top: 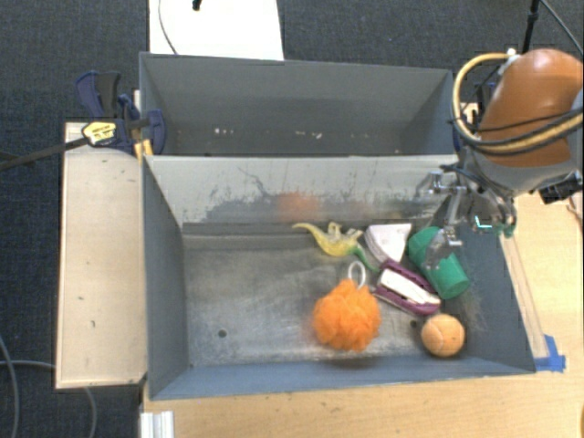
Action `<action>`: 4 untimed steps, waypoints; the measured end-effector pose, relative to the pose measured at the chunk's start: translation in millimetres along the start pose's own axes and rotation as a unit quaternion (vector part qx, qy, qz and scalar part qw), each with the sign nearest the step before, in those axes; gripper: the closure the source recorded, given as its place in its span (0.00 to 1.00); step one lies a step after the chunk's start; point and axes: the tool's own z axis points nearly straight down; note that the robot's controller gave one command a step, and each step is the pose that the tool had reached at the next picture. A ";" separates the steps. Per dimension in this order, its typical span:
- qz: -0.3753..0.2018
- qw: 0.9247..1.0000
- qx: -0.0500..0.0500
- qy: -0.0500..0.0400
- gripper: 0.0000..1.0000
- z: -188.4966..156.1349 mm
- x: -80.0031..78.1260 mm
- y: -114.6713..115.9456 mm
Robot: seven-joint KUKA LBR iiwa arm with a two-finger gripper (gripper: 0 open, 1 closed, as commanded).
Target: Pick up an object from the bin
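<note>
The gripper [449, 237] is poised by the bin's [237, 281] right wall, directly over a green cylinder [446, 275] laid diagonally toward the near-right corner; jaw opening cannot be told.

Robotics laboratory: a robot arm [525, 108] is hanging over a grey metal bin [237, 281]; cables [36, 153] are trailing across dark carpet [55, 26].

Even soft overhead light; faint shadow beneath orange pouf [347, 316], on bin [246, 290] floor.
</note>
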 end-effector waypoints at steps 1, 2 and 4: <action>-0.001 1.000 0.001 -0.004 0.00 -4.1 -1.7 0.1; 0.017 1.000 0.001 -0.012 1.00 118.5 23.7 -14.0; -0.001 1.000 0.001 -0.002 1.00 84.3 27.8 -3.6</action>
